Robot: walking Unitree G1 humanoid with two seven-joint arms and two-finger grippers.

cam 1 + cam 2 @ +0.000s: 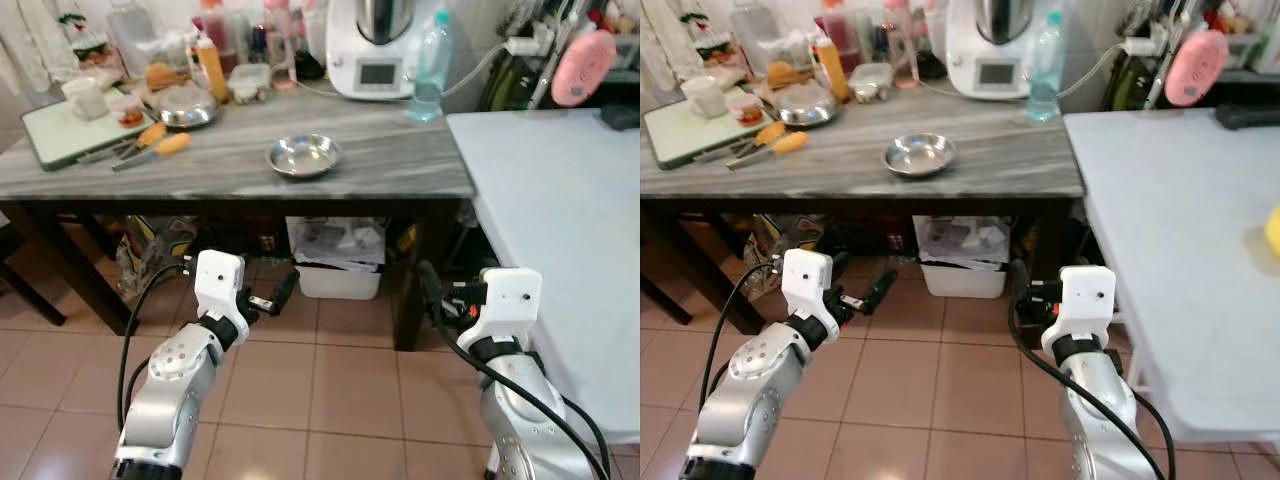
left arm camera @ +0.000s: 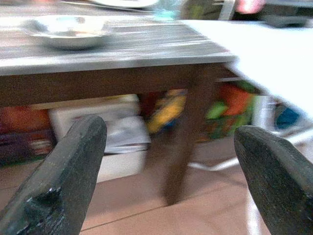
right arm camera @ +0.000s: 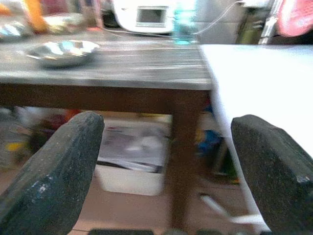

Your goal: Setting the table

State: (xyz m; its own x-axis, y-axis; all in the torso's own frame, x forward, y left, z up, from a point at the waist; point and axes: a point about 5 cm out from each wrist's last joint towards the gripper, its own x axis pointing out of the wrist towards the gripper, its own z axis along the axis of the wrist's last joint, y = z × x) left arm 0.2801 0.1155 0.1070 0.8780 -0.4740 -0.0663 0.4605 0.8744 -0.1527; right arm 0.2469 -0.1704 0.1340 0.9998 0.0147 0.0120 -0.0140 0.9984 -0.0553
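A small steel bowl (image 1: 304,155) stands empty on the grey wooden table (image 1: 400,170), near its front edge. To the right a white table (image 1: 560,200) butts against it. Both arms are held in front of me, a little higher than the tabletops and over the tiled floor. My left gripper (image 1: 272,298) is open and holds nothing; in the left wrist view its fingers (image 2: 63,181) frame the table leg, with the bowl (image 2: 71,32) above. My right gripper (image 3: 166,166) is open too and points at the same table leg; the bowl (image 3: 62,51) lies further along the table.
At the back of the grey table are a white kitchen machine (image 1: 372,50), a water bottle (image 1: 430,65), a lidded steel pot (image 1: 185,105), orange-handled knives (image 1: 150,145) and a cutting board (image 1: 60,135) with a mug. A white bin (image 1: 340,268) sits underneath. Something yellow (image 1: 1273,230) lies on the white table.
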